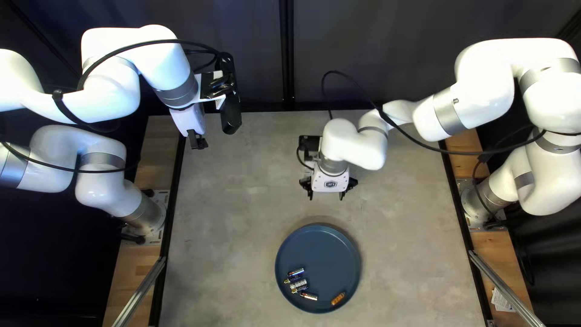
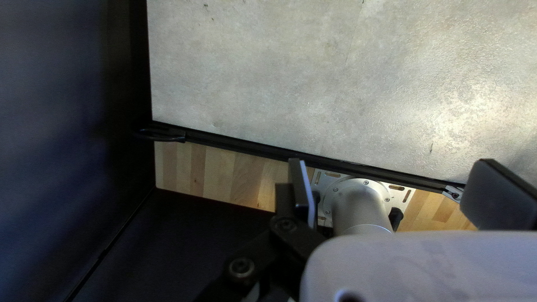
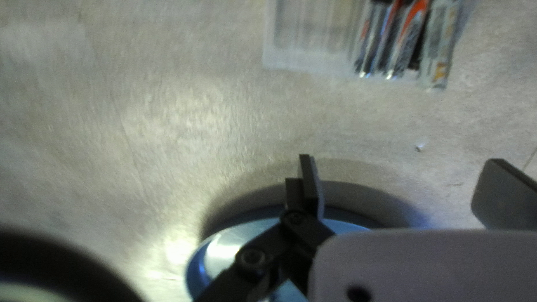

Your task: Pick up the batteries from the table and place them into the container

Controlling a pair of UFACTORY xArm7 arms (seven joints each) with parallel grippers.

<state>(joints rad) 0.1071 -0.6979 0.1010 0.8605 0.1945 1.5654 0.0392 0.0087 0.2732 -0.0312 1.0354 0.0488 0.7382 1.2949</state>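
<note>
In the top left view, one blue plate (image 1: 327, 257) is sitting on the counter (image 1: 399, 242). One orange battery (image 1: 338, 298) is lying on it toward five o'clock, and several batteries (image 1: 298, 284), too small to count surely, are lying between seven and nine o'clock. The right gripper (image 1: 327, 197) is hovering at the plate's twelve o'clock; the left gripper (image 1: 196, 144) is hanging toward ten o'clock, well apart.

In the left wrist view, the left gripper's two fingers are standing spread, and one silver arm base (image 2: 361, 207) is showing between them.

In the right wrist view, the right gripper's two fingers are standing spread. Only this view is showing the clear container (image 3: 313, 39), lying near twelve o'clock from that gripper and holding at least three batteries (image 3: 405, 45) side by side.
</note>
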